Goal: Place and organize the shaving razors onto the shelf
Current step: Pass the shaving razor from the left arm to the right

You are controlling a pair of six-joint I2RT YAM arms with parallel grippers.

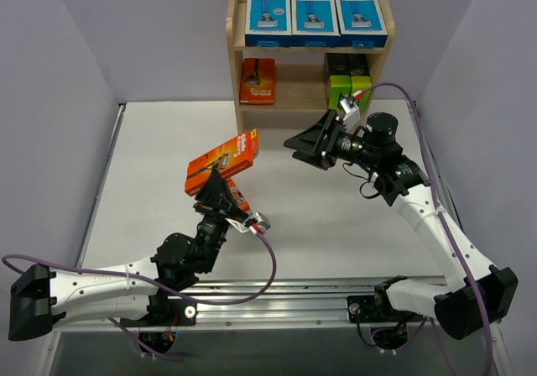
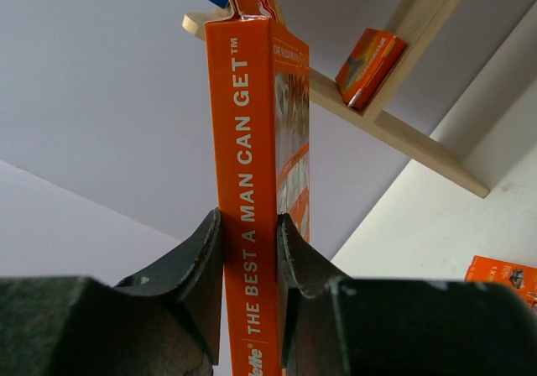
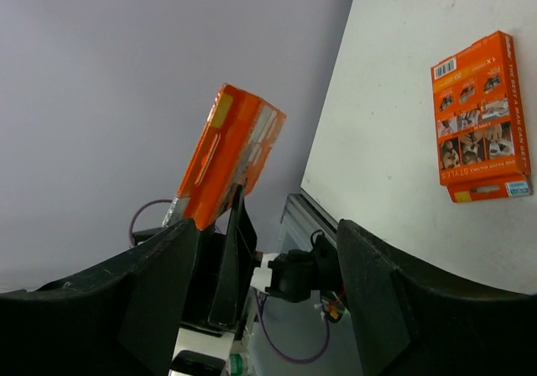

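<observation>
Orange pack stands clamped edge-on between the left gripper's jaws, raised over the worktop's left half; a second pack lies flat just beneath. Right gripper hovers empty, jaws spread, near the shelf's right side at the far edge.

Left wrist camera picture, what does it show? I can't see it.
The left gripper pinches an orange razor pack, thin side toward the camera. Behind it, a wooden shelf holds a second orange pack, and a third pack lies on the white table.
</observation>
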